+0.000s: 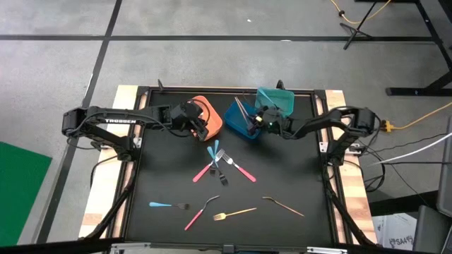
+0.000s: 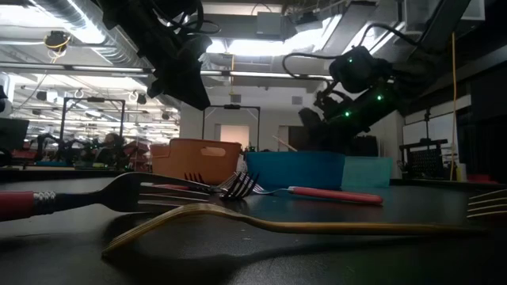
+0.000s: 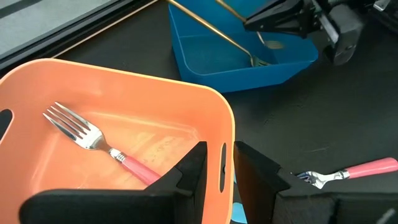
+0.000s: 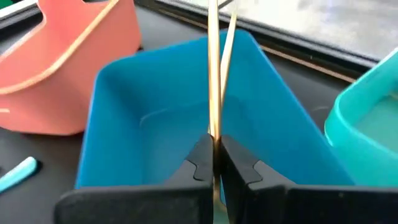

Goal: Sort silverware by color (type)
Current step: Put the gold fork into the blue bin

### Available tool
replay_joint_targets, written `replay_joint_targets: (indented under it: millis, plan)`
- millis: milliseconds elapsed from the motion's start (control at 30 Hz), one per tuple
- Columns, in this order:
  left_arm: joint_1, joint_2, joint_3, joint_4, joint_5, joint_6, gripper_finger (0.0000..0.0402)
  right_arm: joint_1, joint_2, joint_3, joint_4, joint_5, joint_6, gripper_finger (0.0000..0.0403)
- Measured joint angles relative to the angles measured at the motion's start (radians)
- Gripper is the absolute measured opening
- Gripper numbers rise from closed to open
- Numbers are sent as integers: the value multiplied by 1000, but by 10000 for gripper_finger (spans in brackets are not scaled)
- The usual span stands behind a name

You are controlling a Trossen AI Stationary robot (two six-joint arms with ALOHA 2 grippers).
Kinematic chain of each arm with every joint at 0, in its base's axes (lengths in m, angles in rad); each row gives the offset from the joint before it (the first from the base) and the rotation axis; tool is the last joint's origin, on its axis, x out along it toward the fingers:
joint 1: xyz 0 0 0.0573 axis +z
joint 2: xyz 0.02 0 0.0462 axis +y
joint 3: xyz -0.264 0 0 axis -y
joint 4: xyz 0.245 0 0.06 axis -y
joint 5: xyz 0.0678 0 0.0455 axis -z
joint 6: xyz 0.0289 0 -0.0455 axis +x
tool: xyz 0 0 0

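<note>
The matte black table (image 1: 282, 226), edged in pale wood, carries three smooth plastic bins with rounded corners in a row along its far side: an orange bin (image 1: 210, 115), a blue bin (image 1: 239, 122) and a teal bin (image 1: 281, 101). The left gripper (image 3: 217, 169) hangs over the orange bin's near rim, its blocky dark fingers a little apart and holding nothing. In that bin lies a pink-handled fork (image 3: 106, 146) with shiny metal tines. The right gripper (image 4: 216, 155) is over the blue bin, its fingers pinched tight on a slim gold utensil (image 4: 213, 74) that stands nearly upright; a second thin gold piece (image 4: 229, 38) leans inside the same bin. Out on the table, a crossed cluster of pink and light-blue forks (image 1: 220, 165) lies mid-table. Nearer the front edge lie a light-blue fork (image 1: 168, 205), a pink fork (image 1: 200, 213), a gold fork (image 1: 234, 212) and a copper-toned fork (image 1: 284, 205), all apart from one another
</note>
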Motion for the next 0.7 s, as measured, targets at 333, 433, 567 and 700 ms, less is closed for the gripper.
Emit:
replay_joint_targets:
  millis: [333, 433, 567, 700]
  plan:
    - [0, 0, 0, 0, 0, -1, 73, -1, 23, 0, -3, 0, 0, 3]
    - [0, 0, 0, 0, 0, -2, 73, -1, 23, 0, -3, 0, 0, 3]
    - [0, 0, 0, 0, 0, -2, 73, -1, 23, 0, -4, 0, -1, 3]
    - [0, 0, 0, 0, 0, -2, 73, -1, 23, 0, -4, 0, -1, 3]
